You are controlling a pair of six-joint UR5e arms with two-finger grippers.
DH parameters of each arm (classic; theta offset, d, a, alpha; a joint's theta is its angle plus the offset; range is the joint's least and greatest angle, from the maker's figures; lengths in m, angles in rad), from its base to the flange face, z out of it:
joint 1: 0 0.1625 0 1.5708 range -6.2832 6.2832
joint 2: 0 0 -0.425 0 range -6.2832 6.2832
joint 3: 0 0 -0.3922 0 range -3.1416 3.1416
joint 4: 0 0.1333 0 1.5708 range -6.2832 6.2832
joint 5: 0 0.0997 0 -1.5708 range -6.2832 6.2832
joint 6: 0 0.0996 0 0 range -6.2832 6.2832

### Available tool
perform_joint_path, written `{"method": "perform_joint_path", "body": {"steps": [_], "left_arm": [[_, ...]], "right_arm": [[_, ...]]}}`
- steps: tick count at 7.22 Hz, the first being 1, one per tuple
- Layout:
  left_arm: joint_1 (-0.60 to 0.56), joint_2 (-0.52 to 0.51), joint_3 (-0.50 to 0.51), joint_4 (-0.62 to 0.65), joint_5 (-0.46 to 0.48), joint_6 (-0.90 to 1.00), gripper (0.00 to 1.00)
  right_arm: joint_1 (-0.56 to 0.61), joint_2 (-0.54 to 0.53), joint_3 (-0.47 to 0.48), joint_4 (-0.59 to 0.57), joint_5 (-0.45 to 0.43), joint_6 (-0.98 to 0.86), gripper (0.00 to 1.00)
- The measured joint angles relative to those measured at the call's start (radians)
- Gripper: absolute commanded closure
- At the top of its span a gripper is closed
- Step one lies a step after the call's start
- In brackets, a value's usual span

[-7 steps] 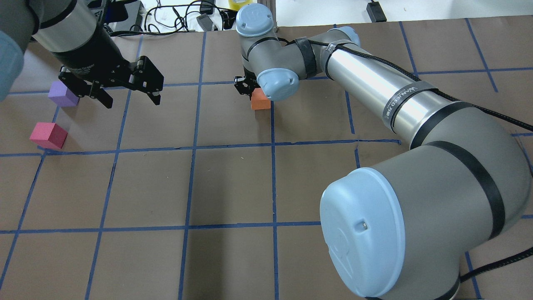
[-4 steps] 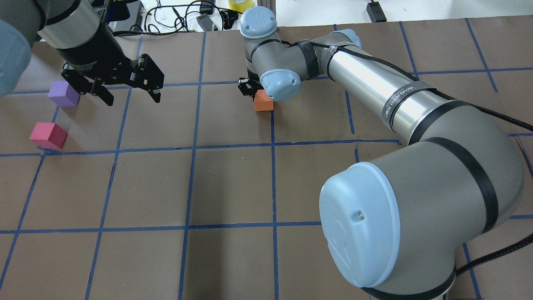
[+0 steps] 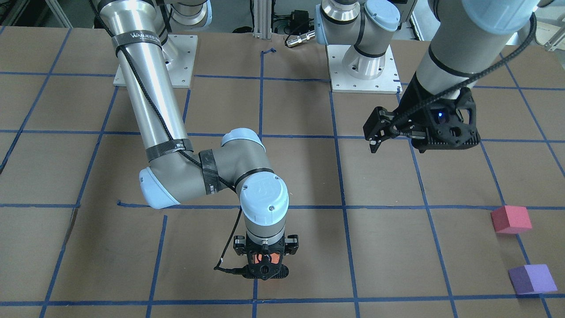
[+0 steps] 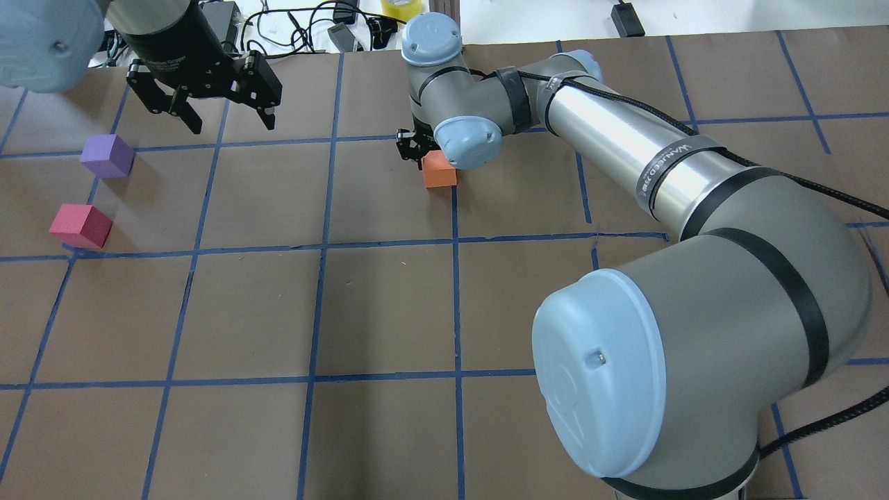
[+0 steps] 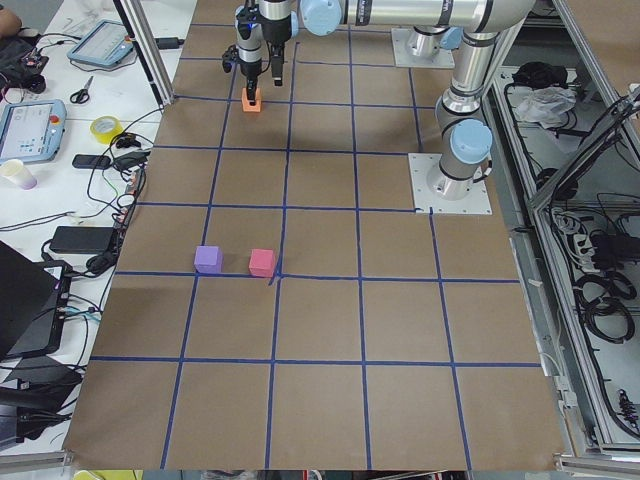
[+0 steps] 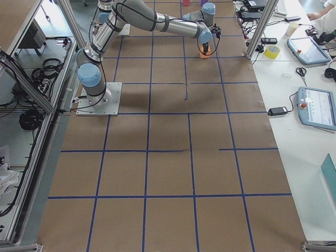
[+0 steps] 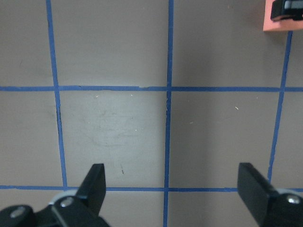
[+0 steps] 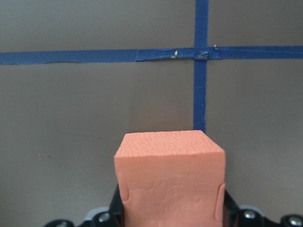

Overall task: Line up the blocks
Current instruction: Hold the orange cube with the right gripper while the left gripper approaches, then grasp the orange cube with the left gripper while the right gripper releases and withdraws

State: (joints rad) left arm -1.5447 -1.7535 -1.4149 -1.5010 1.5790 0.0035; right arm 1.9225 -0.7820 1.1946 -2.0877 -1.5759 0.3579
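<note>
My right gripper (image 4: 419,150) is opening around the orange block (image 4: 439,171), low over the table next to a blue grid line; the right wrist view shows the block (image 8: 170,182) between the fingers. In the front view the gripper (image 3: 265,261) covers most of the block. The purple block (image 4: 106,155) and the pinkish-red block (image 4: 80,226) sit close together at the far left, apart from each other. My left gripper (image 4: 233,126) is open and empty, raised to the right of and beyond the purple block. Its two fingers (image 7: 94,184) frame bare table.
The table is brown paper with a blue tape grid (image 4: 319,244). Cables and devices (image 4: 298,28) and a yellow tape roll (image 4: 399,7) lie beyond the far edge. My right arm's large elbow (image 4: 694,361) fills the near right. Arm base plates (image 3: 362,66) are at the robot's side.
My left gripper has moved toward the far edge, away from the purple block, still open. My right gripper shifted slightly right with the orange block, then began to open.
</note>
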Motion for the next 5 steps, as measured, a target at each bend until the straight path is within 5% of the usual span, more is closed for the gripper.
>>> {"method": "perform_joint_path", "body": {"steps": [3, 5], "left_arm": [[-0.004, -0.143, 0.009, 0.164, 0.004, -0.006, 0.00], [-0.032, -0.199, 0.006, 0.229, 0.002, -0.034, 0.00]], "right_arm": [[-0.048, -0.081, -0.003, 0.082, 0.017, -0.007, 0.00], [-0.194, -0.226, 0.016, 0.340, 0.037, -0.078, 0.00]]}}
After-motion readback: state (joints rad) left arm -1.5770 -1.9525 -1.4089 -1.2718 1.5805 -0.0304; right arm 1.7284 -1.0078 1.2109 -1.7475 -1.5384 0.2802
